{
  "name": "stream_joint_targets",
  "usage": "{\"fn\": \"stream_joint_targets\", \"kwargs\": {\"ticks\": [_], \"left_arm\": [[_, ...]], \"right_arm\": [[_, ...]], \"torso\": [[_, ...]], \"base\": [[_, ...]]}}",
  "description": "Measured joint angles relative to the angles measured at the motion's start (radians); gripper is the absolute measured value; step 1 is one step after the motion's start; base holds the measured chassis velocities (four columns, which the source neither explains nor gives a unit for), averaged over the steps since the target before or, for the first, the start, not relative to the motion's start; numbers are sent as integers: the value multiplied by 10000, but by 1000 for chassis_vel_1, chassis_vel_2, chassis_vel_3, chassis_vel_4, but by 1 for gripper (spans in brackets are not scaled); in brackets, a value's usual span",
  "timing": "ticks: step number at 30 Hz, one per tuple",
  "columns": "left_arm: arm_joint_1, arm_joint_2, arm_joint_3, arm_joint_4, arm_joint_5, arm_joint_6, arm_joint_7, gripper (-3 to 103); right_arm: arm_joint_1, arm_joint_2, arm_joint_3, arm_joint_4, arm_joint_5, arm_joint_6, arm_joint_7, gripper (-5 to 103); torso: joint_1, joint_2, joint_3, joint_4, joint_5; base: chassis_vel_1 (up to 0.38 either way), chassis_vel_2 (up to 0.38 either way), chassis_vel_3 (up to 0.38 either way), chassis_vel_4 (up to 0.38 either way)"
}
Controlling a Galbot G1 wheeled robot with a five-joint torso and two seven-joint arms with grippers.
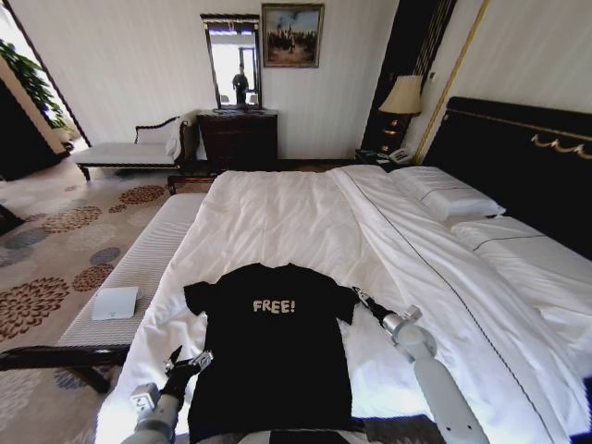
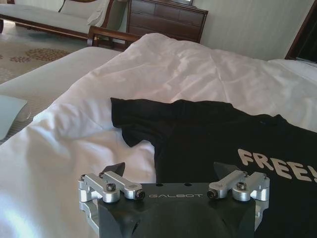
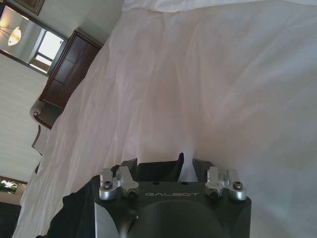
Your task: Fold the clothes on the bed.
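Note:
The clothes are one black T-shirt (image 1: 273, 356) with white "FREE!" lettering. It lies flat, chest up, at the near end of the bed (image 1: 277, 217), which has white sheets. My left gripper (image 1: 191, 359) is open and hovers at the shirt's left side, below the left sleeve (image 2: 133, 119). In the left wrist view the left gripper (image 2: 171, 171) has its fingers spread wide over the cloth. My right gripper (image 1: 356, 294) sits at the edge of the right sleeve. In the right wrist view the right gripper (image 3: 164, 166) is open, with its fingers straddling black sleeve cloth (image 3: 156, 171).
A pale ribbed bench (image 1: 148, 254) runs along the bed's left side with a flat white object (image 1: 116, 302) on it. White pillows (image 1: 449, 196) and a dark headboard (image 1: 518, 157) are on the right. A dresser (image 1: 238, 139), chaise (image 1: 129, 150) and lamp (image 1: 402, 97) stand beyond.

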Motion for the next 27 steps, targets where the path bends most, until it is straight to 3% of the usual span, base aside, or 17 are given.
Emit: {"fn": "stream_joint_targets", "kwargs": {"ticks": [2,5,7,11,14,17,27], "left_arm": [[-15,4,-16,-22,-31,1,-37,100],[-41,-23,-24,-50,-46,0,-90,100],[-31,-67,-31,-81,-60,0,-123,100],[30,-129,-104,-144,-70,1,-142,100],[69,-184,-192,-236,-115,0,-170,100],[73,-214,-208,-272,-123,1,-190,100],[33,-356,-202,-275,-132,-5,-201,100]], "right_arm": [[-30,-5,15,9,0,7,0,54],[-70,-11,16,33,-1,12,0,49],[-99,-11,10,53,-10,14,0,38],[-100,-5,-22,61,-30,18,1,27],[-64,-16,-45,58,-37,22,-3,10],[-51,-42,-51,58,-40,22,-4,2],[-335,-95,-78,776,-448,50,-2,0]], "torso": [[0,0,0,-1,0],[0,0,0,0,-1],[0,0,0,-1,0],[0,0,1,0,1],[0,0,0,0,1],[0,0,0,0,0],[0,0,0,-2,1]], "base": [[0,0,0,0],[0,0,0,0],[0,0,0,0],[0,0,0,0],[0,0,0,0],[0,0,0,0],[0,0,0,0]]}}
